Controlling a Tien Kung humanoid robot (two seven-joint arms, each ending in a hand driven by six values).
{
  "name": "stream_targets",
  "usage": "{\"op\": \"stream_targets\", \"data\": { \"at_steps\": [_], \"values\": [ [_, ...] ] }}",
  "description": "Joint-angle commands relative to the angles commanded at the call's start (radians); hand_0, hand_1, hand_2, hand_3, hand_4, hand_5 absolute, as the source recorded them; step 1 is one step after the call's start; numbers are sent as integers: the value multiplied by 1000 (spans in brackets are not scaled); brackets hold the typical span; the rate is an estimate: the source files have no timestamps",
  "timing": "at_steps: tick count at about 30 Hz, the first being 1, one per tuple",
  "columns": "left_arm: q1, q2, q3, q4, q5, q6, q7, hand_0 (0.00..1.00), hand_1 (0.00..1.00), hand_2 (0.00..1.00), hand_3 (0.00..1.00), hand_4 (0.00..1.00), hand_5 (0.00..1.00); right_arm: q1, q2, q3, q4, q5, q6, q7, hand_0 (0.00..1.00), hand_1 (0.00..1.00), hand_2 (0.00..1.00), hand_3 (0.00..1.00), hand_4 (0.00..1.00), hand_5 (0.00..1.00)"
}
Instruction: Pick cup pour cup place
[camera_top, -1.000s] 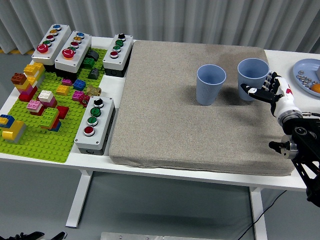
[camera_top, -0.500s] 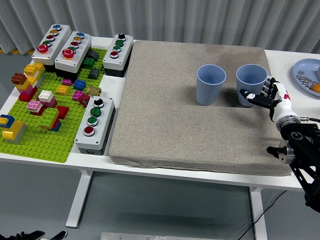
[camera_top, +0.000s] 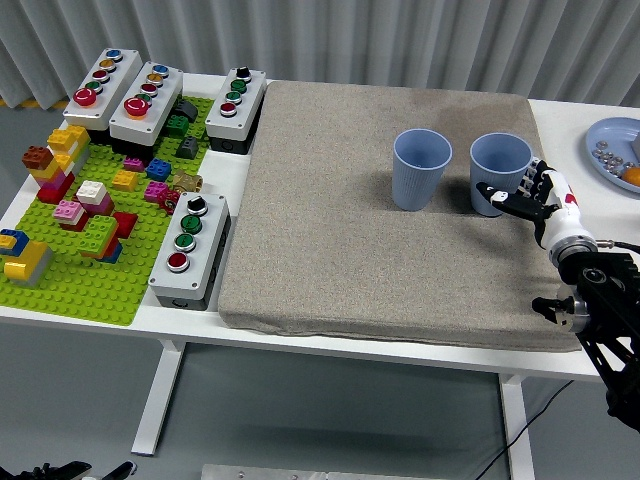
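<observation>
**Right robot hand on the right cup**

Right robot hand (camera_top: 522, 190) reaching in from the lower right, fingers (camera_top: 497, 192) curled round the right cup (camera_top: 497, 171), thumb across its near side. Cup upright on the mat (camera_top: 380, 260), at the mat's far right. Left cup (camera_top: 421, 167) upright just beside it, to its left, the two apart. Both blue and open-topped; contents not discernible.

Right of the mat, on the bare surface (camera_top: 590, 215), a plate (camera_top: 612, 140) with small beads and something orange, cut off by the edge. Left of the mat, three button boxes (camera_top: 131, 98) at the far side, a fourth (camera_top: 190, 248) against the mat's left edge, and a green baseplate (camera_top: 75, 265) strewn with coloured bricks.
</observation>
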Motion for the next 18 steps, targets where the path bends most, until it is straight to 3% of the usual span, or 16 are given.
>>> {"op": "stream_targets", "data": {
  "at_steps": [1, 2, 7, 8, 18],
  "values": [
    [1, 0, -3, 0, 3, 0, 1, 771, 764, 825, 679, 509, 998, -1, 0, 0, 0, 0, 12, -3, 874, 773, 679, 712, 753, 118],
    [2, -1, -4, 0, 4, 0, 1, 771, 765, 825, 679, 508, 998, -1, 0, 0, 0, 0, 15, -4, 881, 794, 757, 838, 797, 159],
    [6, 0, -1, 0, 3, 0, 1, 771, 765, 825, 679, 508, 998, -8, 0, 9, -3, -18, 30, -20, 881, 794, 757, 838, 797, 159],
    [6, 0, 1, 0, 2, 0, 1, 771, 764, 824, 679, 508, 998, -8, -1, 10, -2, -21, 31, -23, 889, 828, 850, 904, 821, 198],
    [6, 0, 6, 0, -5, 0, 0, 771, 764, 824, 677, 507, 998, -12, -4, 32, -5, -37, 67, -38, 895, 841, 896, 914, 827, 204]
  ]
}}
